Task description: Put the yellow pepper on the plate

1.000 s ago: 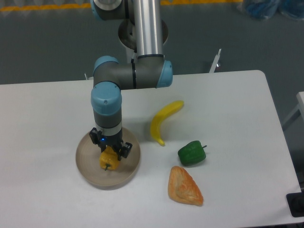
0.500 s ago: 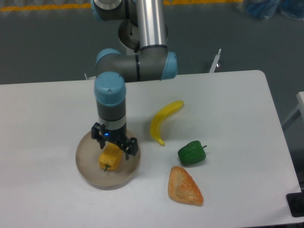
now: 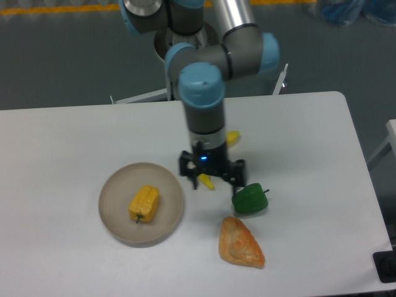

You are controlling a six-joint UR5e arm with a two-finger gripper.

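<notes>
You have a white table (image 3: 74, 136) with rounded corners filling most of the view, and beyond its far edge a dark grey floor, with a yellow stripe running along the top of the picture and some blue material at the far right corner. On the left half of the table sits the plate (image 3: 114, 185), and the pepper (image 3: 143, 203) lies on it, a little right of the plate's middle and well inside the rim. Its long axis runs near to far with a slight lean to the right at the far end; the dark stem end points toward the near edge of the table, and the ribbed lobes face up. Nothing touches it but the plate. Your gripper (image 3: 212, 180) hangs just right of the plate, well clear of the pepper, with its jaws spread apart and nothing between them. It hovers over the near tip of the banana (image 3: 231, 137), whose middle the arm hides; the far end shows beside the wrist. Just right of the gripper lies the green pepper (image 3: 250, 199), stem pointing right, and near of that the orange pastry (image 3: 240, 244), a wedge with its point toward the far side.
</notes>
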